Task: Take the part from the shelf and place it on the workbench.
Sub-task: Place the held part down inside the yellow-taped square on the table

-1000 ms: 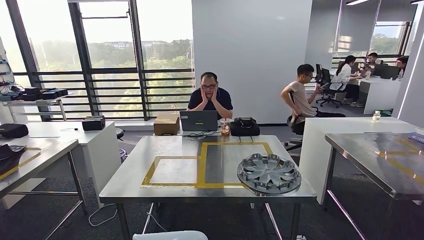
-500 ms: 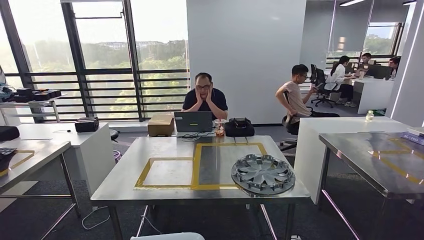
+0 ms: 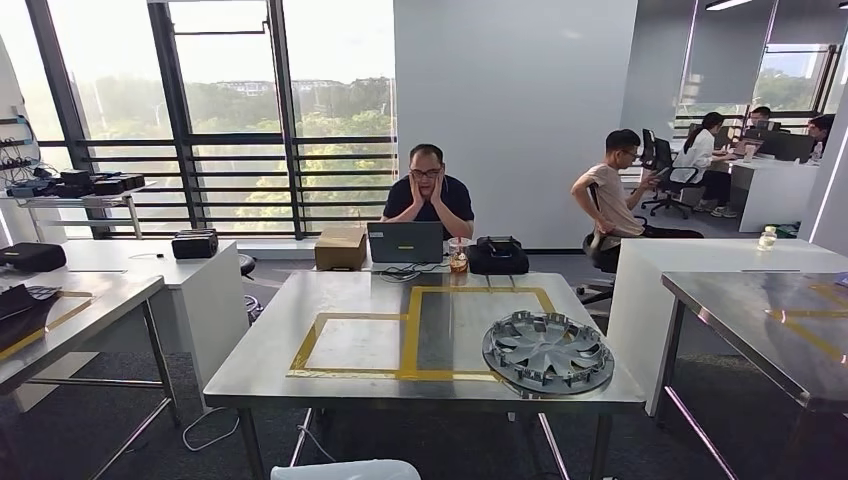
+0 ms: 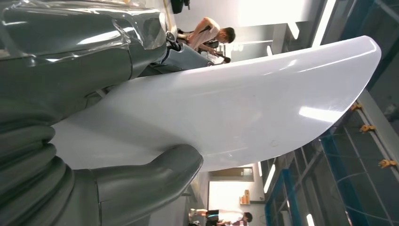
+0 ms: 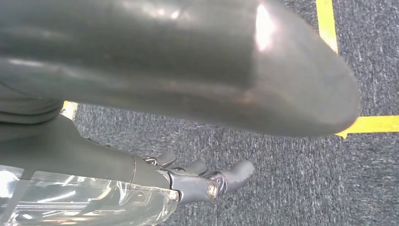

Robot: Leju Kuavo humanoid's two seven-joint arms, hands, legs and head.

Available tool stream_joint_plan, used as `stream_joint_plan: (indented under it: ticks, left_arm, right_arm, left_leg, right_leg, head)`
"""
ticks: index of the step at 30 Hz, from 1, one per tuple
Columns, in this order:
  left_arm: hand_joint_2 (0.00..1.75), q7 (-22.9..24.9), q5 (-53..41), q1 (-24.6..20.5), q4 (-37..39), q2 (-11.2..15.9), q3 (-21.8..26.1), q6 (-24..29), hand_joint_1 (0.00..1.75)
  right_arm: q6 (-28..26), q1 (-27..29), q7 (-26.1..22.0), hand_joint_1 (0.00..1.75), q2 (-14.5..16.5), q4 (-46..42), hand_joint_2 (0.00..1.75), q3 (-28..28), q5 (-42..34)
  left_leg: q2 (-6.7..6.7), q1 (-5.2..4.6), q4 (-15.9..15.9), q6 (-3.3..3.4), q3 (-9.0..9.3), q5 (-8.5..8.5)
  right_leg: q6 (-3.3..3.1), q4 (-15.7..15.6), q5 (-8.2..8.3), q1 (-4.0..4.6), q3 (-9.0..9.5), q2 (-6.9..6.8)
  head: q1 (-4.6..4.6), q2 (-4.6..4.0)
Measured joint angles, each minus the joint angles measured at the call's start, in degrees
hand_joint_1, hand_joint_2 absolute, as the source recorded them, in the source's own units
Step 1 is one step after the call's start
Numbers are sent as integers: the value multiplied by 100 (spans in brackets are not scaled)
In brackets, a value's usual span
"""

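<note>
While the white curved part [image 4: 226, 103] is clamped between the thumb and fingers of the left hand [image 4: 33, 117], its long axis is carried out away from that hand, and its rim is seen low and near in the head view. The steel workbench [image 3: 440, 385] lies straight ahead, farther off, with a hubcap [image 3: 547, 351] on its right near corner. The right hand [image 5: 188, 179] hangs over carpet, seemingly loose and empty. Against the earlier frames the whole view is shifted sideways; nothing on the bench is moved.
</note>
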Motion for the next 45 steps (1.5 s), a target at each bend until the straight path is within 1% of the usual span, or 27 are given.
stream_joint_plan:
  ticks: [4,6,8,9,10,11,13,14,15,19,21,23,24,25,26,28,30,33,35,36,38,39,40,41,43,44,45]
  left_arm:
    - [175,-4,-9,-7,0,8,-13,23,175]
    - [175,-7,-10,-8,0,15,-16,24,175]
    - [175,-9,-12,-5,0,20,-22,26,175]
    - [175,-9,-14,-4,0,25,-24,30,175]
    - [175,-10,-17,-4,0,30,-25,34,175]
    - [175,-11,-22,-6,0,34,-26,40,175]
    - [175,-19,-32,-13,-1,42,-24,57,175]
    - [175,-24,-39,-18,-1,44,-22,69,175]
    - [175,-32,-45,-21,-2,46,-21,82,175]
    - [175,-52,-84,-14,-21,62,-12,128,175]
    - [175,-58,-112,-11,-36,59,-6,134,175]
    - [175,-60,-128,-3,-38,57,-8,135,175]
    - [175,-60,-135,6,-38,57,-10,135,175]
    - [175,-60,-143,13,-37,58,-11,135,175]
    - [175,-60,-152,20,-37,58,-11,135,175]
    - [175,-60,-175,30,-38,60,-6,137,175]
    - [175,-60,-194,44,-43,65,8,144,175]
    - [175,-63,-231,85,-64,84,33,148,175]
    - [175,-72,-250,106,-87,101,61,148,175]
    - [175,-76,-259,116,-98,110,76,147,175]
    - [175,-81,-281,151,-105,125,101,146,175]
    - [175,-81,-290,173,-105,132,109,146,175]
    - [175,-81,-297,191,-105,138,114,146,175]
    - [175,-81,-302,201,-105,143,121,145,175]
    - [175,-81,-314,205,-108,149,142,143,175]
    - [175,-84,-322,204,-109,153,156,140,175]
    - [175,-88,-328,202,-112,154,165,138,175]
  right_arm:
    - [33,-2,4,0,38,26,0,0,0]
    - [52,-2,4,0,55,41,0,0,0]
    - [61,-2,4,0,72,55,0,0,0]
    - [64,-1,4,0,81,63,0,0,0]
    - [68,-1,4,0,92,71,0,0,1]
    - [72,-2,4,0,102,80,0,0,1]
    - [87,-5,4,0,127,96,0,0,4]
    - [97,-9,4,0,139,103,0,0,5]
    - [109,-12,5,0,150,114,0,1,7]
    - [155,-38,13,0,185,160,0,4,12]
    - [173,-54,21,0,191,184,0,6,13]
    - [186,-60,33,0,195,209,0,7,15]
    - [193,-60,39,0,196,221,0,8,16]
    - [200,-60,44,0,197,231,0,10,18]
    - [208,-61,47,0,198,239,0,11,20]
    - [217,-66,54,0,201,256,0,15,23]
    - [231,-75,72,0,204,270,0,21,27]
    - [246,-96,89,0,216,275,0,25,31]
    - [250,-108,91,0,224,280,0,26,34]
    - [250,-111,92,0,226,283,0,26,36]
    - [250,-116,93,0,225,291,0,26,38]
    - [250,-117,95,0,226,294,0,26,39]
    - [250,-117,96,0,227,296,0,26,40]
    - [250,-117,97,0,229,297,0,26,41]
    - [250,-127,98,0,236,298,0,26,45]
    - [251,-136,99,0,245,298,0,27,46]
    - [253,-149,102,0,253,299,0,27,48]
  left_leg:
    - [10,32,151,-92,-69,-117]
    - [31,61,722,-158,-345,-407]
    - [48,89,1502,-200,-759,-700]
    - [53,98,1714,-208,-894,-726]
    - [56,104,1687,-206,-912,-630]
    - [58,106,1429,-192,-810,-439]
    - [75,89,586,-136,-408,-39]
    - [84,72,275,-108,-253,51]
    - [90,52,101,-83,-166,69]
    - [68,40,-43,27,-49,43]
    - [69,62,-117,94,42,61]
    - [61,45,-121,127,64,33]
    - [50,39,-120,129,75,14]
    - [35,38,-118,124,95,-10]
    - [21,41,-114,110,129,-40]
    - [-2,36,-81,57,197,-132]
    - [-14,9,-19,-6,219,-246]
    - [-13,17,15,-74,243,-358]
    - [6,48,241,-127,171,-497]
    - [19,60,526,-158,34,-623]
    - [44,79,1334,-205,-440,-900]
    - [52,88,1648,-213,-667,-952]
    - [56,93,1772,-209,-812,-889]
    - [57,94,1657,-193,-840,-700]
    - [58,72,918,-115,-637,-114]
    - [65,47,556,-68,-498,101]
    - [73,20,298,-26,-396,213]
  right_leg:
    - [-168,-17,6,-17,29,1]
    - [-222,-23,-8,-37,61,1]
    - [-245,-21,-24,-29,70,0]
    - [-251,-20,-30,-25,75,1]
    - [-251,-20,-39,-22,86,2]
    - [-249,-20,-51,-20,104,4]
    - [-227,-24,-82,-10,151,7]
    - [-208,-25,-98,1,163,7]
    - [-185,-27,-112,9,168,5]
    - [-84,41,-185,9,147,-14]
    - [-117,542,-381,14,-118,-11]
    - [-147,1321,-628,18,-580,-3]
    - [-131,1578,-668,17,-765,-2]
    - [-94,1632,-621,16,-847,-2]
    - [-42,1446,-479,12,-804,-3]
    - [50,651,-77,0,-480,-4]
    - [17,105,135,-4,-219,0]
    - [-119,41,90,4,-142,9]
    - [-194,36,38,-18,-79,14]
    - [-227,33,9,-25,-39,15]
    - [-272,33,-56,-13,30,14]
    - [-278,33,-91,-5,66,16]
    - [-278,33,-128,3,111,21]
    - [-276,33,-168,11,168,27]
    - [-265,28,-255,28,296,38]
    - [-250,23,-296,46,343,41]
    - [-231,18,-328,55,364,42]
  head:
    - [-19,0]
    - [-34,0]
    - [-46,-1]
    - [-49,-1]
    - [-51,-1]
    - [-53,-1]
    - [-57,-1]
    - [-56,-1]
    - [-55,0]
    - [-47,0]
    - [-30,1]
    - [-18,-1]
    - [-13,-1]
    - [-10,-1]
    - [-6,0]
    - [6,-1]
    - [5,-1]
    - [-14,0]
    - [-27,0]
    - [-31,0]
    - [-43,-1]
    - [-45,-1]
    - [-50,-1]
    - [-54,-1]
    - [-60,-2]
    - [-60,-4]
    - [-61,-4]
